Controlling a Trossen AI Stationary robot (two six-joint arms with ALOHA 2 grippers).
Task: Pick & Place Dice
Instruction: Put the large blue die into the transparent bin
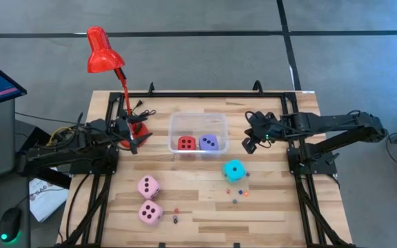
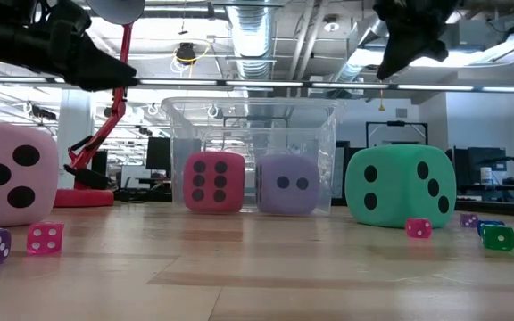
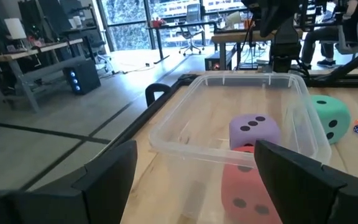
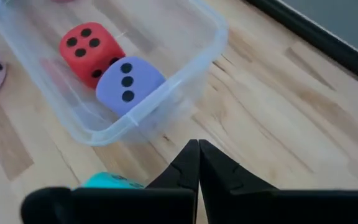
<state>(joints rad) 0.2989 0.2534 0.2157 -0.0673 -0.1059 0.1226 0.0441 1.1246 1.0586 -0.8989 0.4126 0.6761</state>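
Dice binned; right hand shut.

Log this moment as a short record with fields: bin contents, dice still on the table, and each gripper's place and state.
bin: clear plastic bin at mid-table
in bin: red die, lavender die
outside bin: cyan die, two pink dice
left gripper: open, empty, beside the bin
right gripper: shut, empty, beside the bin
also: red desk lamp, small dice
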